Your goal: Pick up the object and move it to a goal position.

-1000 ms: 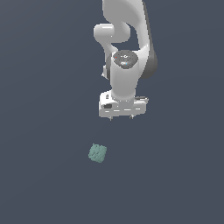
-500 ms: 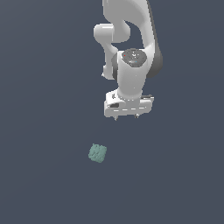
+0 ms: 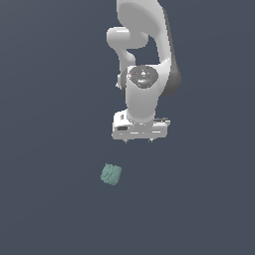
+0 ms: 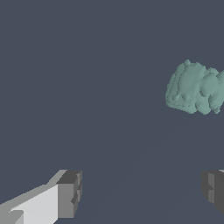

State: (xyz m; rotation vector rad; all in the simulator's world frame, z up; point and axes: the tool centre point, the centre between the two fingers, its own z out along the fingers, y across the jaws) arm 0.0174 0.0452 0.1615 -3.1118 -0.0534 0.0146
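While fingers (image 4: 70, 194) spread (empty), block (image 4: 196, 87) lies outside gap.

— Where does the object (image 3: 111, 174) sit?

— Alone on the flat surface (image 3: 50, 149), low in the exterior view and a little toward that view's left of centre.

— And the arm?

— The arm (image 3: 144, 74) comes down from the top of the exterior view. Its gripper (image 3: 139, 141) hangs above the object and toward the exterior view's right of it, clearly apart from it, touching nothing.

— What does the wrist view add?

— The object (image 4: 195, 87) lies off to one side, outside the gap between the two fingers (image 4: 69, 194). The fingers stand wide apart with only bare surface between them.
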